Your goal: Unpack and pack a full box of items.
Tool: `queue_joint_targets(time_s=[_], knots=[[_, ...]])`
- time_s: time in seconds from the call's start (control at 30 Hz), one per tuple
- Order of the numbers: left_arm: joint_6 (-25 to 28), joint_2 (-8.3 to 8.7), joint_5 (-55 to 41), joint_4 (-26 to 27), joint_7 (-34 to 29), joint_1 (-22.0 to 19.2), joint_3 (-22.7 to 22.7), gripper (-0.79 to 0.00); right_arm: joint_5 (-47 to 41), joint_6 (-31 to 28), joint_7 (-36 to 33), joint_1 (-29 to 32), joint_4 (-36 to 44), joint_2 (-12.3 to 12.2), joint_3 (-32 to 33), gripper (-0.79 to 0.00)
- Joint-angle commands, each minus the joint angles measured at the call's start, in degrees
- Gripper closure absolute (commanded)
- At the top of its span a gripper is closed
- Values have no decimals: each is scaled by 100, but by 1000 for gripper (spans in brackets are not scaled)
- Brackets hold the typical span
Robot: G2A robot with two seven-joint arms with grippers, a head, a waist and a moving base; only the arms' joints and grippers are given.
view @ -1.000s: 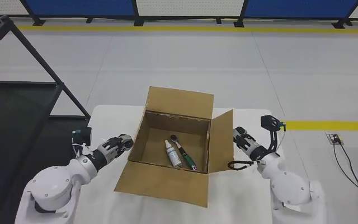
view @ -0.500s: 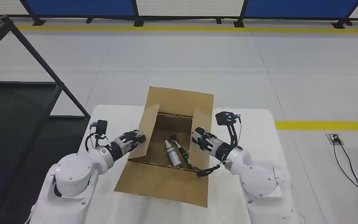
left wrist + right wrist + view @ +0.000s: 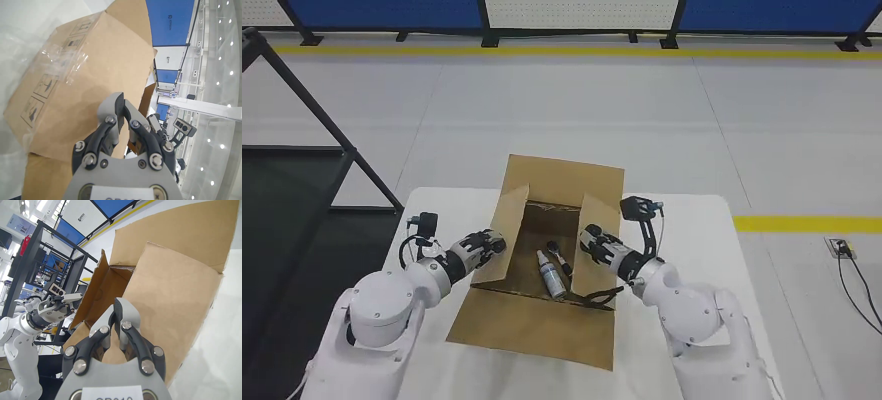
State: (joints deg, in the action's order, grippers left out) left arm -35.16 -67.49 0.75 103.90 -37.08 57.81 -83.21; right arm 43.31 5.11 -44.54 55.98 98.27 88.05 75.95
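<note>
The bench [image 3: 682, 215] carries the cardboard box [image 3: 527, 318] in its middle, and the box stands in the same place as one second ago. What has changed is the side flaps. A second ago the right flap [image 3: 594, 245] was leaning outward over the bench. Now it stands up and tilts in over the opening. The left flap [image 3: 508, 215] has also risen from the side wall and now stands nearly upright. The long back flap [image 3: 564, 182] and the front flap are open as before.

Both arms have come in toward the box. The left gripper [image 3: 122, 103] is against the outer face of the left flap, with its jaws pressed together and nothing between them. The right gripper [image 3: 119, 311] is against the outer face of the right flap, and its jaws are also pressed together and empty. So each arm seems to push its flap, not to pinch it.

At the bottom of the box lie a white bottle [image 3: 551, 276] and, just beside it, a dark pen-like tool [image 3: 560, 258], which the right flap now partly covers.

This probably means the packing is finished and the closing has begun. The two short flaps have yet to go fully down, and the long flaps come after them.
</note>
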Motion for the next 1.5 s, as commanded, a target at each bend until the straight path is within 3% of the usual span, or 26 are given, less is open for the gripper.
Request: queue_joint_targets(time_s=[0.0,0.3,0.87,1.27,1.47], knots=[[42,5,106,22,84,60,77,0,51,196,-45,-105,-190,2,-81,0],[-260,2,458,-202,207,-77,545,0,459,698,-241,-599,-889,12,-481,0],[-668,-38,451,-622,399,-388,930,0,789,930,-354,-678,-992,-42,-653,0],[-697,-42,324,-654,508,-406,949,0,796,933,-340,-648,-845,-75,-682,0],[-641,-22,-160,-369,383,-351,585,0,473,741,-120,-479,-468,-102,-515,0]])
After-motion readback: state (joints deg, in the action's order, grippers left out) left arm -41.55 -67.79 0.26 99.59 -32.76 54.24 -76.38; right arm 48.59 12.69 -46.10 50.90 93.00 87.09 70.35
